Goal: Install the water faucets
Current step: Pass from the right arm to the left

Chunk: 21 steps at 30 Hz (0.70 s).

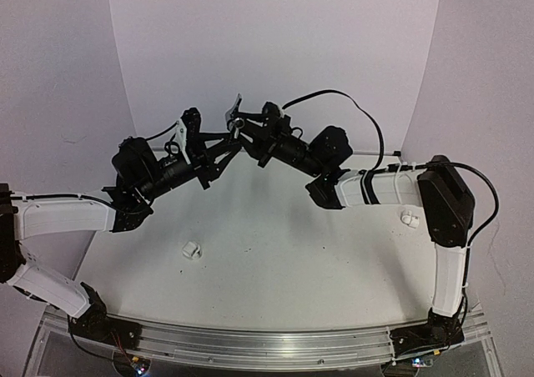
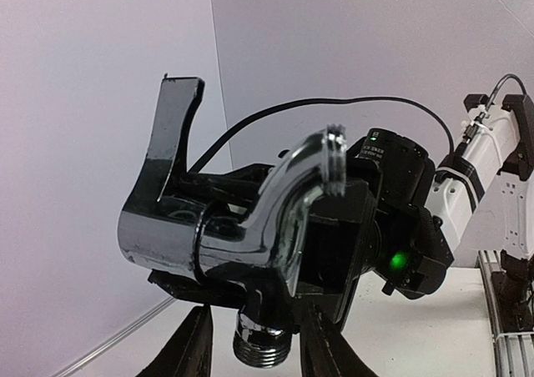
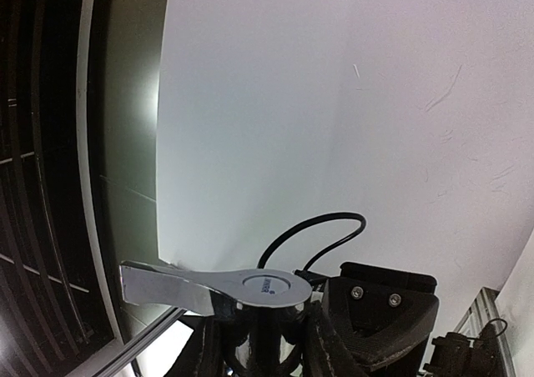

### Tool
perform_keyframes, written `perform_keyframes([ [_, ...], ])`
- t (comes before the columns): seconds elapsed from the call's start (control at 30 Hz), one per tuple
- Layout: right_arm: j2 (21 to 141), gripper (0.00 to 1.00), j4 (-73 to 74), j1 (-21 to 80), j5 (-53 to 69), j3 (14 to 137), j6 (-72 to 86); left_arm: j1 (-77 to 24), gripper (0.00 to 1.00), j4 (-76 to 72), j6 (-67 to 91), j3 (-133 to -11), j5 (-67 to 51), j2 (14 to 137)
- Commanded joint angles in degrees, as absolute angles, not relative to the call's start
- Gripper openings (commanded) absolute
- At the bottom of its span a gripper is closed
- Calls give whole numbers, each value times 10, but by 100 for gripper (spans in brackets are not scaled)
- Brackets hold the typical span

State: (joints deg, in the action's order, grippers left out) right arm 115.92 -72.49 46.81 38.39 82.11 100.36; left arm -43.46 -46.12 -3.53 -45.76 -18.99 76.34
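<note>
Both arms show white links (image 1: 62, 217), black joints (image 1: 446, 198), looping black cables (image 1: 350, 98), one green light (image 2: 399, 260)

surface: white table (image 1: 275, 268) | left: small white fitting (image 1: 192, 250) | right: second fitting (image 1: 410, 219), seemingly alike

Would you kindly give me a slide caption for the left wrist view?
Silver faucet held by the right gripper, threaded stem between the left fingers.

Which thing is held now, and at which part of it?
The right fingers clamp the silver faucet by its body under the lever; left fingers flank its threaded stem without contact.
</note>
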Motion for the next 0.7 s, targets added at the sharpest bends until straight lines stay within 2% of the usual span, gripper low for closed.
perform_keyframes([
  [0.0,1156,0,-926,478,386,851,999,-437,29,-485,-55,-489,-171,766],
  [0.03,1154,0,-925,479,387,847,997,-437,25,-484,-58,-489,-169,764],
  [0.13,1143,2,-920,478,392,821,984,-438,5,-479,-74,-481,-149,751],
  [0.17,1134,7,-916,478,395,807,975,-438,1,-473,-84,-476,-139,746],
  [0.3,1073,46,-851,460,416,695,883,-442,0,-362,-155,-484,-89,717],
  [0.37,1012,58,-763,439,411,622,796,-450,0,-304,-188,-487,-44,702],
  [0.43,954,71,-619,424,397,565,683,-456,0,-257,-216,-482,-9,682],
  [0.5,884,80,-376,420,360,569,510,-461,0,-213,-234,-477,29,660],
  [0.6,854,82,-92,425,298,657,330,-465,0,-142,-252,-480,54,639],
  [0.67,868,82,-3,425,295,723,292,-468,0,-108,-254,-489,66,636],
])
